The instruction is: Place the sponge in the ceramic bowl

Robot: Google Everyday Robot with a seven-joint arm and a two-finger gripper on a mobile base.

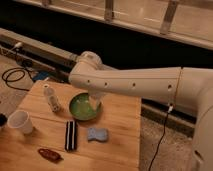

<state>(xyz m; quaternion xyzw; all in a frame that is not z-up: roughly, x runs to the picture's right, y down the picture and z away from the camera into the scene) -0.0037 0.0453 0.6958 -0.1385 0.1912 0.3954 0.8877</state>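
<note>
The pale-blue sponge (97,134) lies flat on the wooden table (125,120), just right of a striped block and in front of the ceramic bowl. That green-glazed ceramic bowl (81,106) sits at the table's middle. My white arm reaches in from the right and bends down over the bowl's right rim. The gripper (96,103) hangs there, above the bowl's right edge and behind the sponge. Nothing shows in its grasp.
A black-and-white striped block (71,135) lies left of the sponge. A white cup (21,121) stands at the left, a small white bottle (50,97) behind it, and a reddish-brown object (48,154) near the front edge. Black cables (15,77) lie on the floor at the left.
</note>
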